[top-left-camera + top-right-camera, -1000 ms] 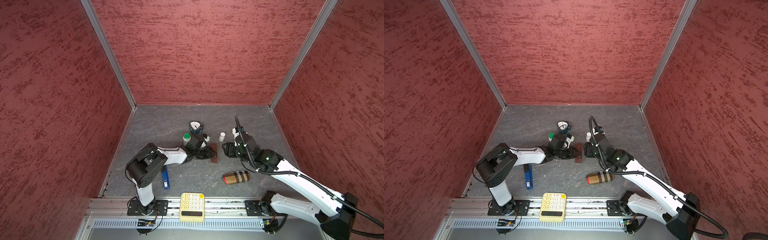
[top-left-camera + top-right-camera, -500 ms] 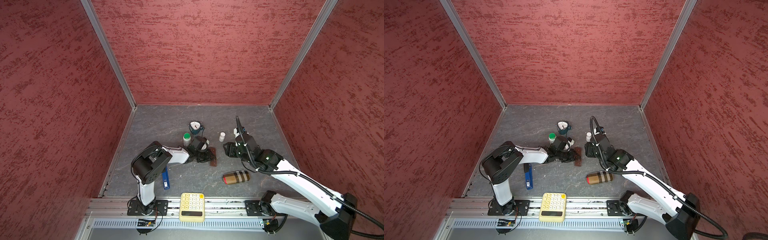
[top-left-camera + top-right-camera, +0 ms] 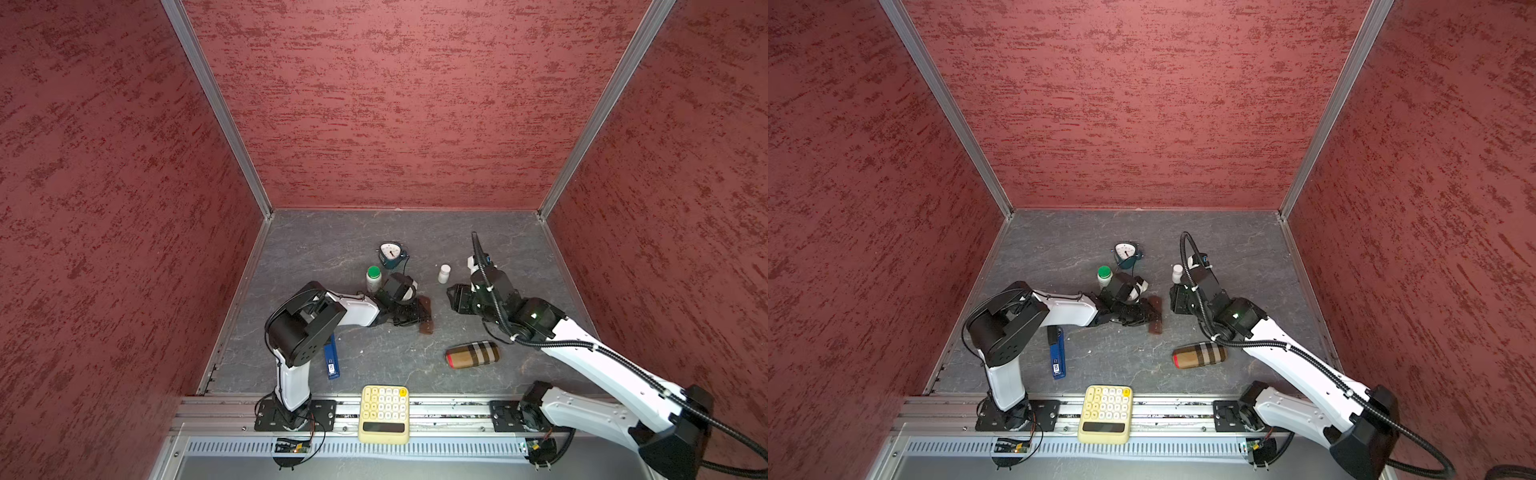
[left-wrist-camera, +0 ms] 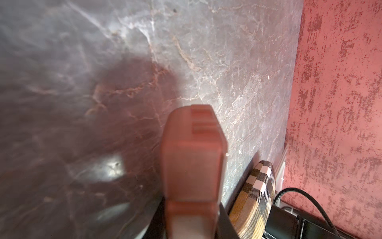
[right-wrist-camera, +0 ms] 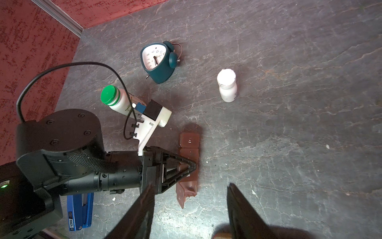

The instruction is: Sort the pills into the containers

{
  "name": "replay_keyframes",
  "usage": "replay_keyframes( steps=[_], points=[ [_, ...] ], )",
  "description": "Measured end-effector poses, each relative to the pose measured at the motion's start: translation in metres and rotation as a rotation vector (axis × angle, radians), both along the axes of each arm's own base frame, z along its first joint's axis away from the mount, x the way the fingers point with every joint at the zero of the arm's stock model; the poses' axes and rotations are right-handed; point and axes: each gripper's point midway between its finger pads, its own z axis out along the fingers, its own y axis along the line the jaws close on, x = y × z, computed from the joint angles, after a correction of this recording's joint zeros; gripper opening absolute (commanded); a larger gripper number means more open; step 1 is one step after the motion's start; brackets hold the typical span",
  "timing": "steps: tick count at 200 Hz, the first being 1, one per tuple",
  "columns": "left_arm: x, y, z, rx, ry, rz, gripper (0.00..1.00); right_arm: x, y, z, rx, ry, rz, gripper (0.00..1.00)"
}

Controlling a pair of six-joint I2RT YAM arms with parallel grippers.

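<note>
Left gripper is clamping the brown pill strip at its middle; right gripper is hovering nearby, jaws apart and empty

Left pincer on dark-brown containers, right pincer near, apart

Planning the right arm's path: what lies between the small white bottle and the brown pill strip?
Nothing. In the right wrist view, the grey table is bare between the white bottle and the pill strip; both top views show the same.
</note>
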Motion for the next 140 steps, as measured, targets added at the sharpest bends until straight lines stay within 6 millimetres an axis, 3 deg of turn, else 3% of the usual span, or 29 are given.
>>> replay_keyframes(
  steps=[49, 85, 140],
  points=[
    [0.018, -0.006, 0.001, -0.009, -0.013, 0.005, 0.0, 0.0, 0.0, 0.0, 0.0, 0.0, -0.001, 0.59],
    [0.02, -0.005, 0.0, -0.015, -0.001, 0.001, 0.27, -0.001, -0.001, -0.006, -0.008, 0.01, -0.001, 0.59],
    [0.019, -0.005, 0.003, -0.022, -0.013, -0.02, 0.48, -0.001, -0.003, -0.011, -0.017, 0.021, -0.004, 0.59]
  ],
)
